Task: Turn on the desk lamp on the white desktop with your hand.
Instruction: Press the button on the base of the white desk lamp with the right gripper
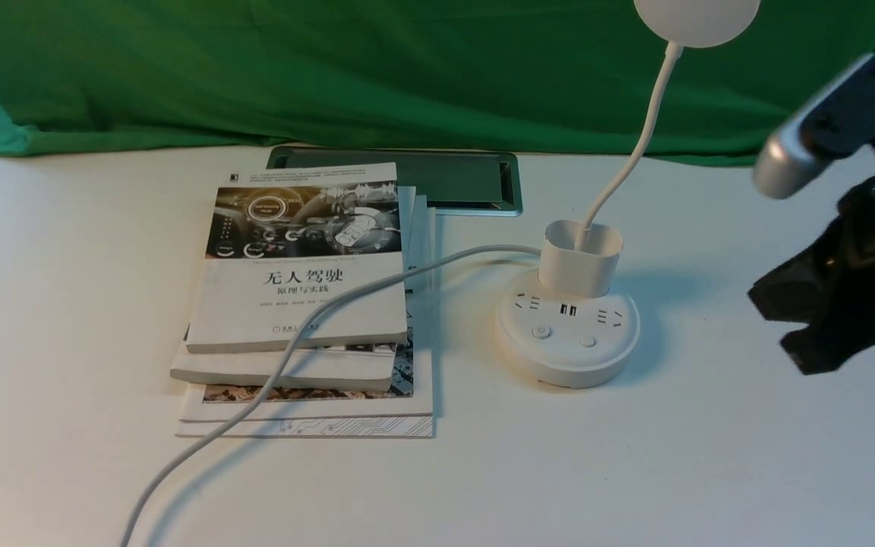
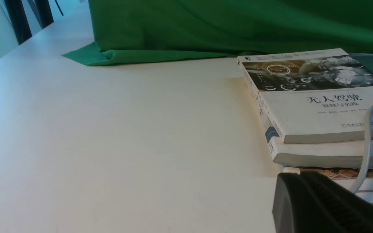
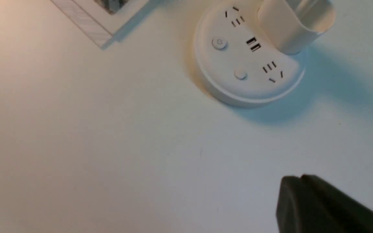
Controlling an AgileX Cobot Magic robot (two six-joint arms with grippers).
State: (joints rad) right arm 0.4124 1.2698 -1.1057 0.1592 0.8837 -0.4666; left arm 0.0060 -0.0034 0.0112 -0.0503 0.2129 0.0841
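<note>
My right gripper (image 3: 295,186), jaws closed, hovers near the desk lamp (image 1: 568,334); its power button (image 1: 541,332) not yet pressed.

- The desk lamp (image 1: 568,334): white, upright, with a round base bearing sockets, USB ports and two buttons, a cup holder, and a thin neck curving up to a disc head.
- The desk (image 1: 635,471): plain white, matte, carrying the lamp.
- The right tool (image 1: 775,323): dark, its fingers together, above the desk to the right of the base and clear of it.
</note>
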